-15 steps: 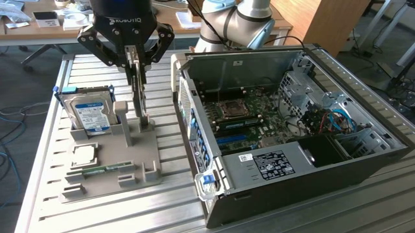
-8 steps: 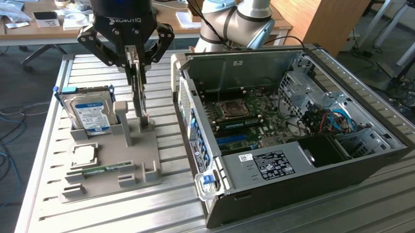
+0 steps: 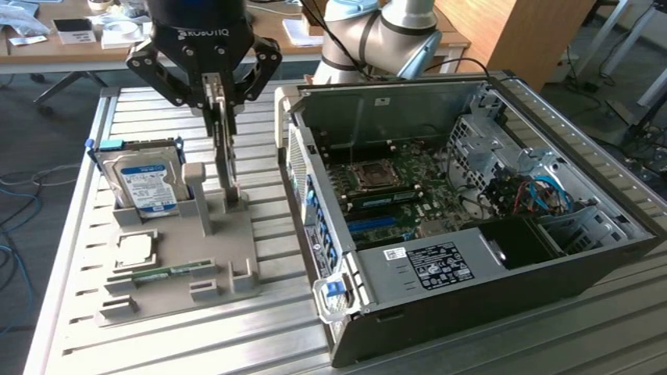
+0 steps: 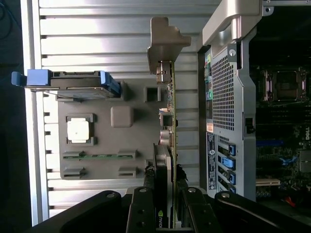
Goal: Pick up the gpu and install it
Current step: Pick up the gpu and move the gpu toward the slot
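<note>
The gpu (image 3: 224,156) stands on edge as a thin dark card, its lower end at a slot of the grey holder (image 3: 240,242). Whether it still rests in the slot I cannot tell. My gripper (image 3: 222,105) is directly above it, shut on the card's upper edge. In the wrist view the gpu (image 4: 171,121) runs edge-on between my fingers (image 4: 146,199), with its pale metal bracket (image 4: 165,39) at the far end. My gripper (image 4: 167,191) clamps the card near its fan end. The open computer case (image 3: 469,203) lies beside the holder, at the exterior view's right, its motherboard (image 3: 396,187) exposed.
On the grey holder (image 4: 124,160) stand a blue-labelled hard drive (image 3: 146,183), a square processor (image 3: 136,250) and a green memory stick (image 3: 167,273). The perforated back wall of the case (image 4: 226,97) rises close beside the card. Desks and chairs stand behind the slatted metal table (image 3: 83,328).
</note>
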Available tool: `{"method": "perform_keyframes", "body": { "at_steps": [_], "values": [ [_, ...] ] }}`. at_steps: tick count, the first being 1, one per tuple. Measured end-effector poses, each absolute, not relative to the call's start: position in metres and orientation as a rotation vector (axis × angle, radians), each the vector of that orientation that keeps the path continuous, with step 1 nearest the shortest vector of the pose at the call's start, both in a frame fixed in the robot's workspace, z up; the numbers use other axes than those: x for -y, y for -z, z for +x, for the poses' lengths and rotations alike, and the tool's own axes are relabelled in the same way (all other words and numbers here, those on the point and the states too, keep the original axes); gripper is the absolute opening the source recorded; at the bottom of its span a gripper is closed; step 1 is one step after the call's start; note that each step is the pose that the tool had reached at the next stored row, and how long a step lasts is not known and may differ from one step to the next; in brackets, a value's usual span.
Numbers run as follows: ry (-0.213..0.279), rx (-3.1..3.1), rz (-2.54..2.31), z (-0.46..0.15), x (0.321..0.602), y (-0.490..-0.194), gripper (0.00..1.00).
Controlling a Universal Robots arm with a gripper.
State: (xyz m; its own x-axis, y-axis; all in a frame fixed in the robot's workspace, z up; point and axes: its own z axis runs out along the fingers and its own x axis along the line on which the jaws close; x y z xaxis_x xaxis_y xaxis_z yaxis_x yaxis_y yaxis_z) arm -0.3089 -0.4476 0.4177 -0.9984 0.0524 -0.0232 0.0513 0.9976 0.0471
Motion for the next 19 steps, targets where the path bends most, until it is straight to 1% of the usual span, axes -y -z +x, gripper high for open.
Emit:
{"method": "perform_keyframes", "body": {
  "at_steps": [19],
  "values": [
    [-0.073, -3.115, 0.081, -0.283, 0.448, -0.418, 0.27]
  ]
}}
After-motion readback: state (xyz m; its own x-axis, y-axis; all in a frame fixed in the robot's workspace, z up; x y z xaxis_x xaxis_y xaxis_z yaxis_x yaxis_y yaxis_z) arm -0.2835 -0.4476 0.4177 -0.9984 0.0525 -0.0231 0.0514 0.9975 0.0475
